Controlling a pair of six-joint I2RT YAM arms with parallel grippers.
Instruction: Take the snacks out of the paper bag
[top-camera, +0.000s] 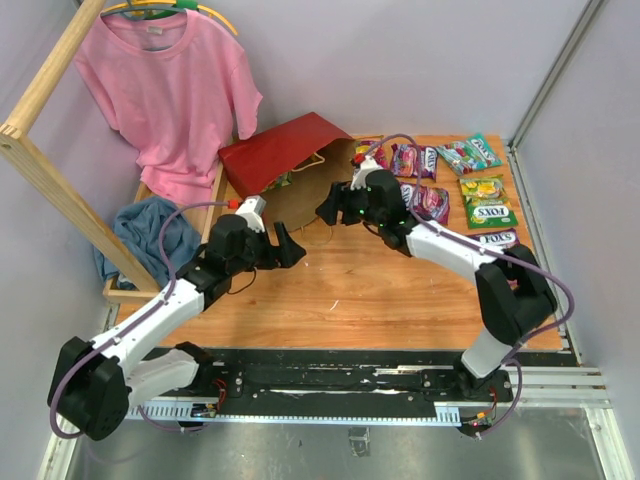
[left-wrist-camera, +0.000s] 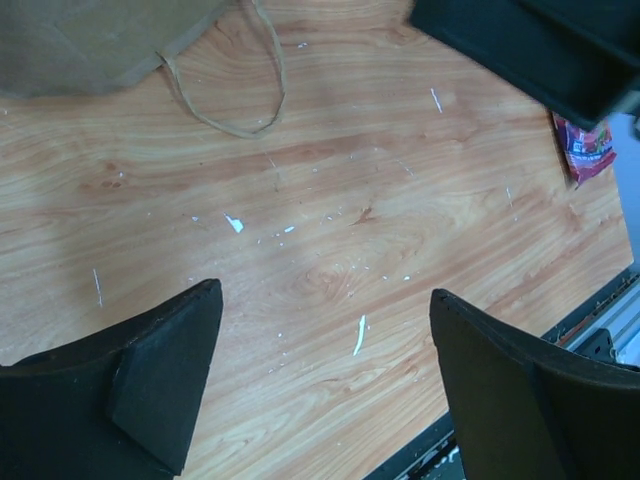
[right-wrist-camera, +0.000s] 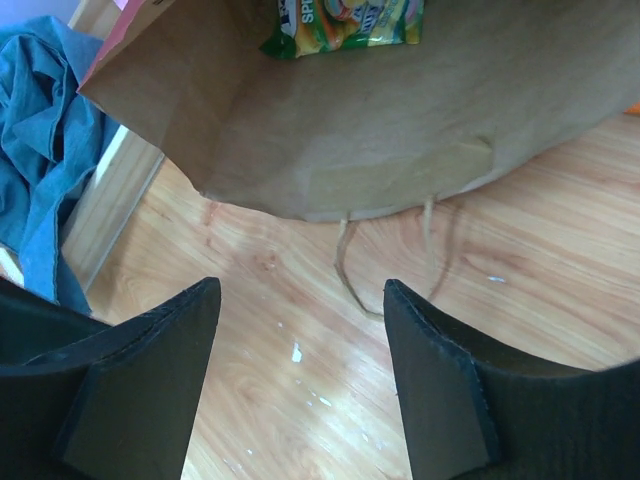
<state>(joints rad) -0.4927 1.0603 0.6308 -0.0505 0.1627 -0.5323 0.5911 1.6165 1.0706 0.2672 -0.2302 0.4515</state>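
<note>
The paper bag (top-camera: 285, 155) lies sideways on the far worktop (top-camera: 380, 300), mouth toward the near side for reaching in. The left pincer (top-camera: 290, 245) and right pincer (top-camera: 330, 210) stand wide and empty near it. A green packet (right-wrist-camera: 345, 22) is inside; other snacks (top-camera: 480, 190) lie far right.

We stretch both arms forward and inward; our left end effector (top-camera: 288, 246) and right end effector (top-camera: 328, 211) hover close together, jaws spread, gripping nothing.
</note>
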